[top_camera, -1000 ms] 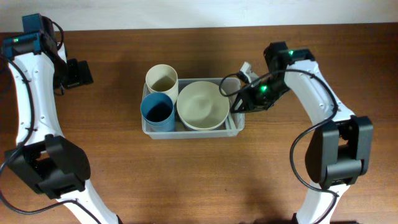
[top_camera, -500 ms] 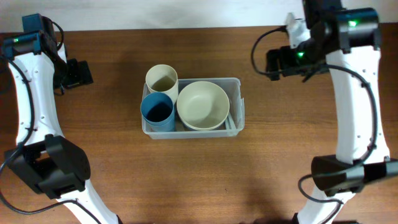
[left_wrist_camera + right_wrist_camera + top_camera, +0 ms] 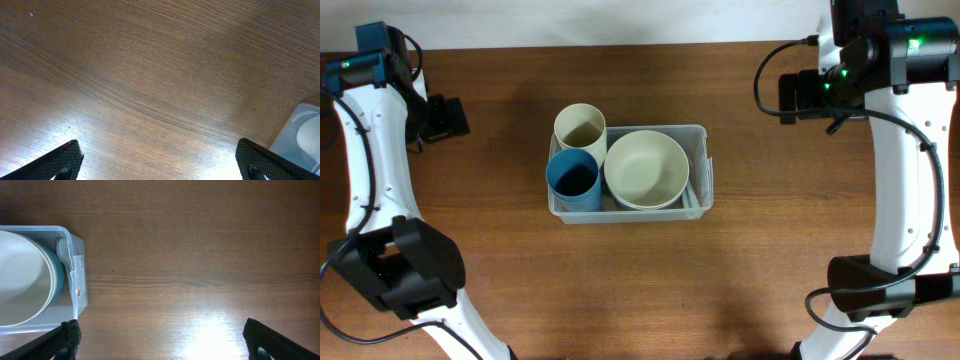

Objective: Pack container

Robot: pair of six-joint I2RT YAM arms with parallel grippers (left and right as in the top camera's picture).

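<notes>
Right arm has pulled away from the 3 o'clock end of the container (image 3: 706, 192), where it hung over the bowl's edge a second ago, and now sits well apart at about 2 o'clock. The right gripper (image 3: 783, 94) has gone from partly closed to jaws wide apart. In its wrist view the two fingertips (image 3: 66, 336) frame bare table (image 3: 200, 255) with nothing between them. My left gripper (image 3: 463, 121) has not shifted. It waits at about 10 o'clock of the container, jaws apart over empty wood.

I see the container in the middle of the table, long side running 9 to 3 o'clock. Inside it the cream bowl (image 3: 646, 168) fills the 3 o'clock half. The blue cup (image 3: 572, 178) stands in the 8 o'clock corner and the cream cup (image 3: 580, 127) in the 11 o'clock corner. The cream cup's mouth shows over the far rim, and I cannot tell whether it leans or is simply tall. From the right wrist a blue edge shows under the cream bowl's rim.

I read this as a release just completed: the bowl is down and left alone. I see nothing else loose to pack, so the job looks finished or nearly so.
</notes>
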